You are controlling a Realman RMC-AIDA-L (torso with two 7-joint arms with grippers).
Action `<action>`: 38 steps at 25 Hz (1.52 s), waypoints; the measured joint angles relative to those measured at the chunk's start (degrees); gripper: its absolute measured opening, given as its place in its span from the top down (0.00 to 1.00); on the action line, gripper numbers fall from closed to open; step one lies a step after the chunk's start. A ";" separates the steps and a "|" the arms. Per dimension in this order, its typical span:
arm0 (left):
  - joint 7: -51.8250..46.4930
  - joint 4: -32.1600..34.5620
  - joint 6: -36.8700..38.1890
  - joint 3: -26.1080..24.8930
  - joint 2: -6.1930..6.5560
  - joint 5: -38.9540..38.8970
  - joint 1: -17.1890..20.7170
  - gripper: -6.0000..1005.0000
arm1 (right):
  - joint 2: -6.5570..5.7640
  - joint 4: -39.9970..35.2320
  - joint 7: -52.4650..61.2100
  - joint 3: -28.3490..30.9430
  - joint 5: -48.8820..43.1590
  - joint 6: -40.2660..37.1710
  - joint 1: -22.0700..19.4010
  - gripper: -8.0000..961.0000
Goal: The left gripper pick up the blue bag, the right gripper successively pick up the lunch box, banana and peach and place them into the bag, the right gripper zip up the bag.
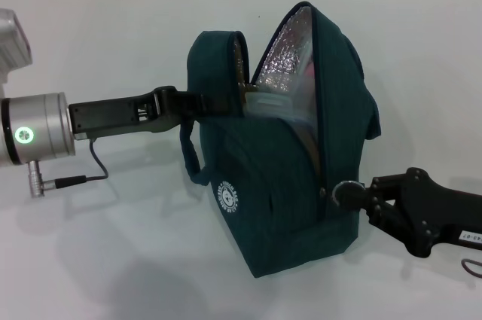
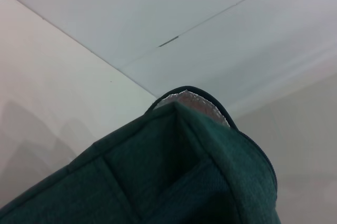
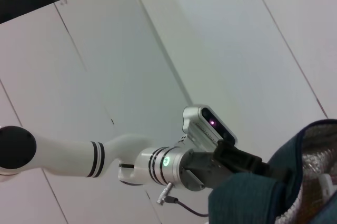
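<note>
One blue bag [image 1: 286, 207] stands upright on the white table [image 1: 113, 260], near the middle of the head view, with its top flap raised so the silver foil lining [image 1: 290, 56] faces the camera. A pale, clear edge shows just inside the mouth, likely the lunch box [image 1: 275, 102], though only a sliver of it can be seen. A round white logo [image 1: 230, 199] sits low on the bag's front panel, and a soft handle [image 1: 190, 158] loops down beside it.

The left gripper [image 1: 222, 103] reaches in from the left and is closed on the bag's upper left rim, its fingers pinching the fabric at the edge of the opening. Its silver wrist carries a green light [image 1: 25, 136], and a thin black cable [image 1: 94, 166] hangs below. In the left wrist view the teal fabric fills the lower part, with a strip of foil peeking over the rim [image 2: 184, 97].

The right gripper [image 1: 360, 196] comes in low from the right and meets the bag's right side at the zipper ring [image 1: 345, 190]. Its fingertips are at the ring and appear to be pinched onto it, with the zipper slider near the bottom of its track.

The right wrist view shows the other arm's white and silver body beyond the bag's corner [image 3: 253, 197], against the plain white table and the wall behind
</note>
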 joint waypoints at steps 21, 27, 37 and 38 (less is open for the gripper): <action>2.02 -0.52 0.22 0.01 -0.02 -0.04 0.51 0.96 | 0.65 -0.04 -2.93 -0.52 5.93 -0.03 3.23 0.97; 3.96 -0.53 0.35 -0.03 -0.30 -0.41 0.56 0.95 | 0.84 -0.04 -3.04 -0.64 6.03 0.05 4.18 0.97; 8.17 -0.62 0.62 -0.21 -0.51 -3.25 2.62 0.87 | 0.86 -0.03 -3.68 -2.11 8.40 0.18 4.84 0.97; 9.07 -0.62 0.90 -0.21 -0.56 -4.08 2.97 0.85 | 0.86 -0.03 -3.69 -2.12 8.40 0.20 4.84 0.97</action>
